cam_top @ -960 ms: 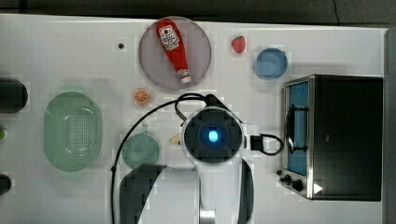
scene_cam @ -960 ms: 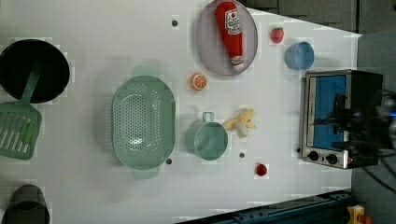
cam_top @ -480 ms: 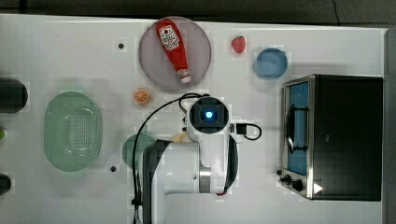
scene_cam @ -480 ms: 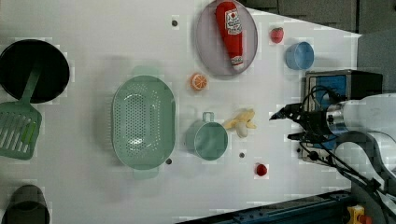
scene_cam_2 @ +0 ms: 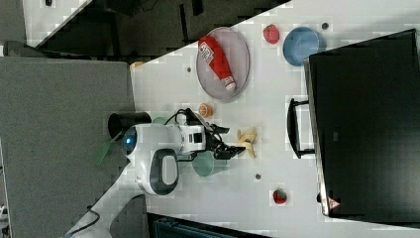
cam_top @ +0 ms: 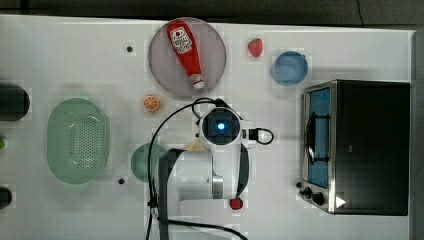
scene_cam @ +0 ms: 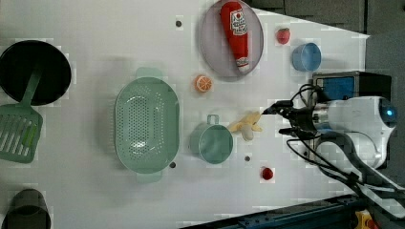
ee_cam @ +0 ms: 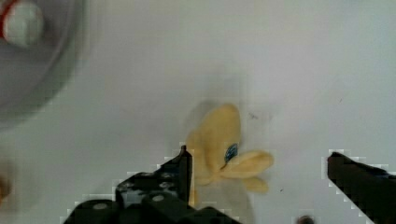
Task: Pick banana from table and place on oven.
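Note:
The banana (scene_cam: 246, 126) is pale yellow and lies on the white table (scene_cam: 86, 28), just right of the green cup (scene_cam: 212, 143) in the left view. It also shows in the right view as the banana (scene_cam_2: 247, 140), and a tip of the banana (cam_top: 194, 146) peeks out beside the arm in the top view. My gripper (scene_cam: 280, 119) is open and hovers close to it, on the side toward the oven (scene_cam: 348, 86). In the wrist view the banana (ee_cam: 219, 140) lies below and between the spread fingers of the gripper (ee_cam: 258, 157), nearer one finger (ee_cam: 180, 168). Nothing is held.
A green colander (scene_cam: 145, 126) sits left of the cup in the left view. An orange slice (scene_cam: 203, 83), a ketchup bottle (scene_cam: 236, 28) on a grey plate, a strawberry (scene_cam: 282, 35) and a blue bowl (scene_cam: 306, 56) lie beyond. A small red fruit (scene_cam: 267, 174) lies near the front edge.
The arm has come down toward the banana and now hovers by it. The gripper has stayed open.

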`<action>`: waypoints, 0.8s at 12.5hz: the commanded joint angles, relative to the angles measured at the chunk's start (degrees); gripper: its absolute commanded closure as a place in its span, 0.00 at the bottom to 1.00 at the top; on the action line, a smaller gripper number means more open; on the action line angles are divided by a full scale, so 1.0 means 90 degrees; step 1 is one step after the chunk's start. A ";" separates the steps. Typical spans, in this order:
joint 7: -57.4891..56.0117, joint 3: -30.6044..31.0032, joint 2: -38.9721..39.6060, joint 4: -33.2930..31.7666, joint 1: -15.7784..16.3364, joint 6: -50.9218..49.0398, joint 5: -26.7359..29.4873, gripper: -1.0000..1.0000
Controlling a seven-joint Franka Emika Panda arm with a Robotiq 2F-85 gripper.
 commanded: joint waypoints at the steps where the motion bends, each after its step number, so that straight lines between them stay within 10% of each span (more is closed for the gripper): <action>1: 0.0889 0.0196 0.0349 -0.0124 0.0143 0.0436 0.0028 0.00; 6: 0.1055 0.0293 0.0880 -0.0136 0.0155 0.0882 0.0028 0.00; 10: 0.1055 0.0338 0.0997 -0.0179 0.0155 0.1237 0.0028 0.53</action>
